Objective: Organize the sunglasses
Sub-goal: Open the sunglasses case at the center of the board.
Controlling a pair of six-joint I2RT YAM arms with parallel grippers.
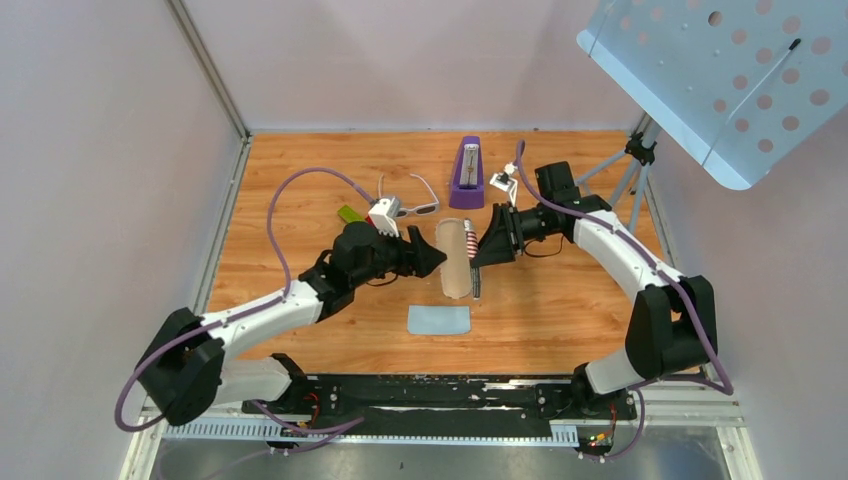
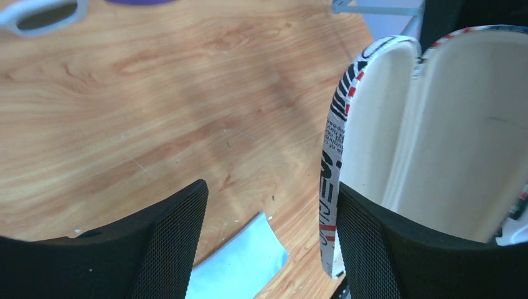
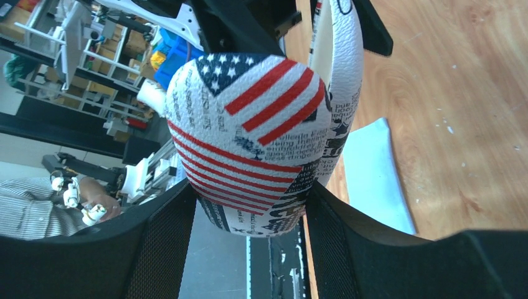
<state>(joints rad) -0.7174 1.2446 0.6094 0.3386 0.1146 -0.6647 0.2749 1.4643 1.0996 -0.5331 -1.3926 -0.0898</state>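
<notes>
The sunglasses, white frame with dark lenses, lie on the table behind the left gripper; one lens shows at the top left of the left wrist view. The stars-and-stripes case is held open in the air above mid-table, its beige inside up. My left gripper is open at the case's left rim, with its right finger inside against the wall. My right gripper grips the raised lid on both sides.
A light blue cloth lies just in front of the case and shows under the left fingers. A purple metronome stands behind. A green object lies left of the sunglasses. A tripod and perforated panel are at the far right.
</notes>
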